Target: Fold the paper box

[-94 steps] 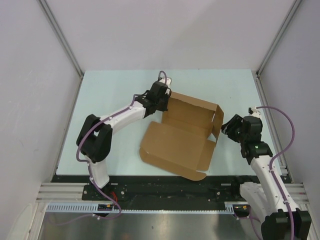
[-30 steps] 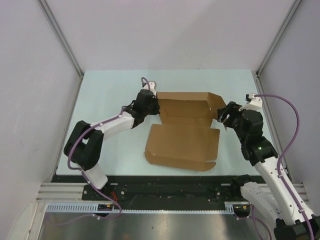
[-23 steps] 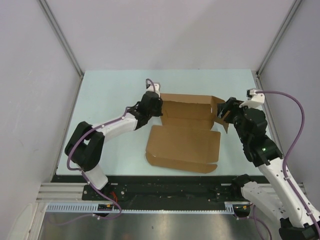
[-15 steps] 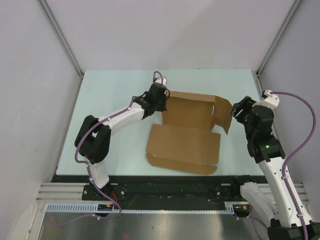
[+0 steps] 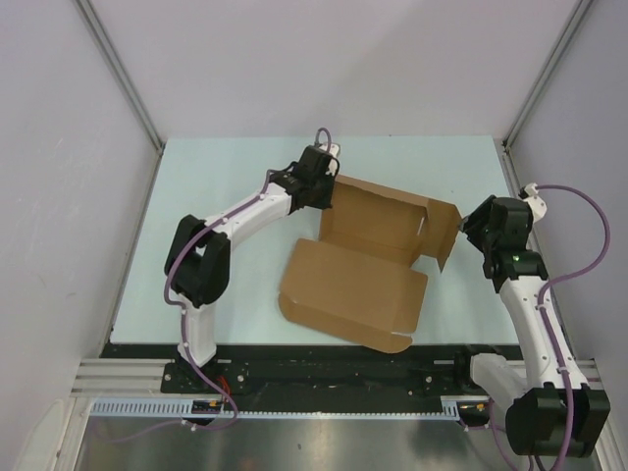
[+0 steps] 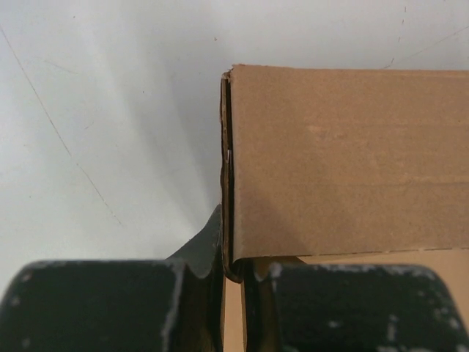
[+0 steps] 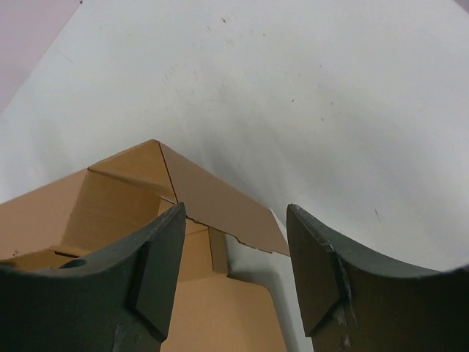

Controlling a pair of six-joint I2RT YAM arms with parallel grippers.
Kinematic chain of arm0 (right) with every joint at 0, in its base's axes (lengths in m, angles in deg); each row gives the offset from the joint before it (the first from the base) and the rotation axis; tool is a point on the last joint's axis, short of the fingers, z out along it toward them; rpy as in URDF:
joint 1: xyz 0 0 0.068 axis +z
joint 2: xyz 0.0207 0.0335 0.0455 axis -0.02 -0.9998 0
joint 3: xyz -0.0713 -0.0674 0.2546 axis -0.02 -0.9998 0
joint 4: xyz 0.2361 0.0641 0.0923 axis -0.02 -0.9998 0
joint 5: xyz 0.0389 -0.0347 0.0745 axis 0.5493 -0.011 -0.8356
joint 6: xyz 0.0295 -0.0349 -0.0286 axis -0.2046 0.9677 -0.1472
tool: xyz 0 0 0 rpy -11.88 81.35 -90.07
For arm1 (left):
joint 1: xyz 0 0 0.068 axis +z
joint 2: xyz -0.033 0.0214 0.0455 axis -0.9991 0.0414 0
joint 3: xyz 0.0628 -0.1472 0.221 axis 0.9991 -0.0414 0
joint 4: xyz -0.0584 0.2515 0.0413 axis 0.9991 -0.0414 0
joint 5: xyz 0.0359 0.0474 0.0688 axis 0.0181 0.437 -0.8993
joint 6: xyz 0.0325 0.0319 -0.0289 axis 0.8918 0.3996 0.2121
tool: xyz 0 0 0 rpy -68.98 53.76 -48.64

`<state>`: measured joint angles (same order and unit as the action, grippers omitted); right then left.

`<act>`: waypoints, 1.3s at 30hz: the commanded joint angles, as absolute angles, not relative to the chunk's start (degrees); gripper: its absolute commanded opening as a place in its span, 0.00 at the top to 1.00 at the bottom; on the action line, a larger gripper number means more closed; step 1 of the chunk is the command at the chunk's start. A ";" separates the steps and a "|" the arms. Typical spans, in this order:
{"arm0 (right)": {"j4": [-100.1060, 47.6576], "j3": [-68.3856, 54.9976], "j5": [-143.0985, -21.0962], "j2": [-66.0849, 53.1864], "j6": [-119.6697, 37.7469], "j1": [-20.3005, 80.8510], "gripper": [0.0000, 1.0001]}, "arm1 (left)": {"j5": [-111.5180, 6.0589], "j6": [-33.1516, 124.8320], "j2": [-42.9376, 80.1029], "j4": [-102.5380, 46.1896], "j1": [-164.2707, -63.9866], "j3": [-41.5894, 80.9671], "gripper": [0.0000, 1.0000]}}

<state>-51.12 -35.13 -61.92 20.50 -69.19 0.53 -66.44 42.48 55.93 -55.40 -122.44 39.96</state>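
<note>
1. Left gripper (image 6: 233, 275): pinches shut on the upright far-left wall edge of the paper box (image 5: 365, 257), which lies centrally, lid panel flat nearward.
2. Right gripper (image 7: 234, 220): gapes empty just beside the raised right end flap (image 5: 442, 235).
3. Probably raising the walls; next calls for pushing that flap inward.
4. Left arm stretched far; right arm bent upright.

- Bench (image 5: 211, 211) lies bare to the left of the paper box (image 5: 358, 280) and along the far edge behind it: wide passage.
- Box fills mid-bench, and its flat panel reaches almost to the near edge.
- Upright end flap (image 5: 444, 234) blocks a low approach from the right.
- Left pincer (image 5: 322, 188) is clamped on the box's left wall, and its arm crosses the left-centre bench diagonally.
- Right pincer (image 5: 469, 224), jaws apart, is just beside the flap. Only a narrow strip remains to the right wall (image 5: 574, 167).
</note>
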 commanded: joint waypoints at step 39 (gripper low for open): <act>-50.77 -26.08 -53.80 22.60 -68.25 2.46 0.30 | -70.65 46.08 53.22 -70.26 -117.25 37.42 1.00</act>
<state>-54.05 -28.20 -54.40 22.01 -67.56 2.41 -66.01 42.44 54.13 -54.97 -117.78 36.88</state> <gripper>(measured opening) 0.697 0.098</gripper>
